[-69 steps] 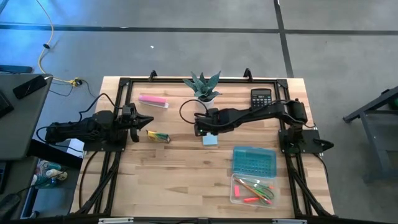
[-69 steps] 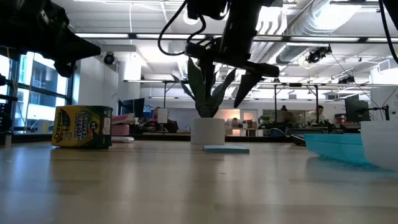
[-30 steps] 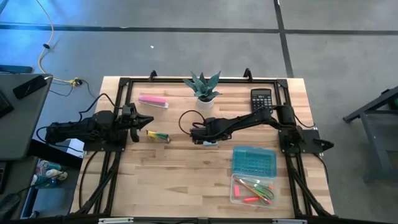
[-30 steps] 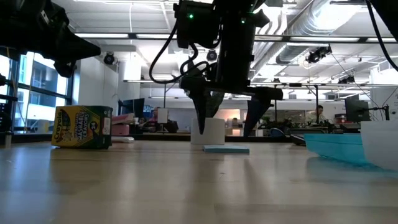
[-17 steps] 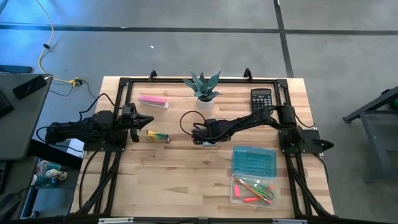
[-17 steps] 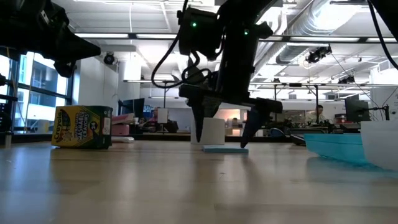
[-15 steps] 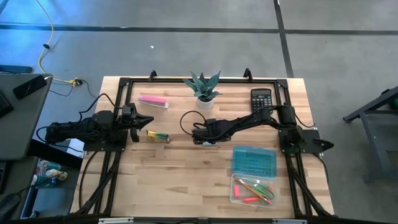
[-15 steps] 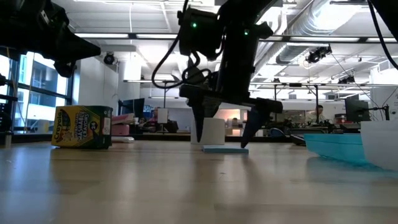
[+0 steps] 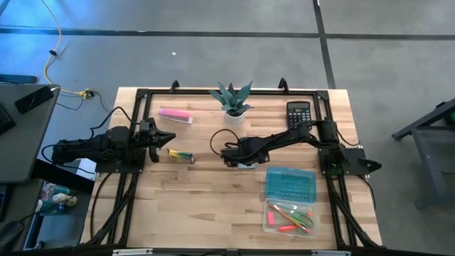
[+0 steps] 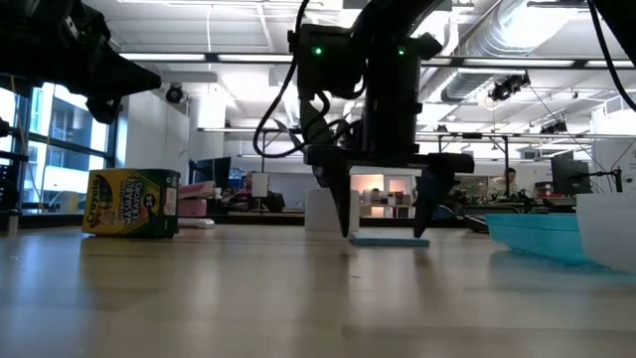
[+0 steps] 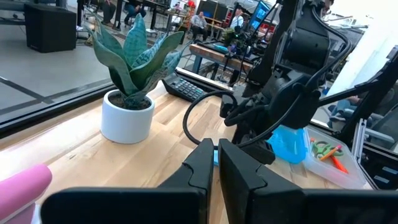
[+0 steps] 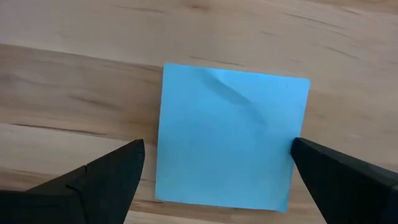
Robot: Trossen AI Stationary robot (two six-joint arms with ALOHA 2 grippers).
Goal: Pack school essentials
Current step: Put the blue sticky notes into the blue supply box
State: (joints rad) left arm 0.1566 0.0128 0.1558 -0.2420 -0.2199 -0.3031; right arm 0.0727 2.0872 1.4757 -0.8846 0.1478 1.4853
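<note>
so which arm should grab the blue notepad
The right one. The right gripper is already down over the light blue square notepad, jaws open with one finger on each side of it. The left gripper waits at the table's left side by the crayon box, jaws shut.

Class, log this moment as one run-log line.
right gripper: open, straddling light blue square notepad on table | left gripper: shut, idle

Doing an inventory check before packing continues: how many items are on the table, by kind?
Blue notepad: 1
Crayon box: 1
Pink bar: 1
Calculator: 1
Potted plant: 1
Clear case holding stationery: 1
Blue lid: 1
Total: 7
</note>
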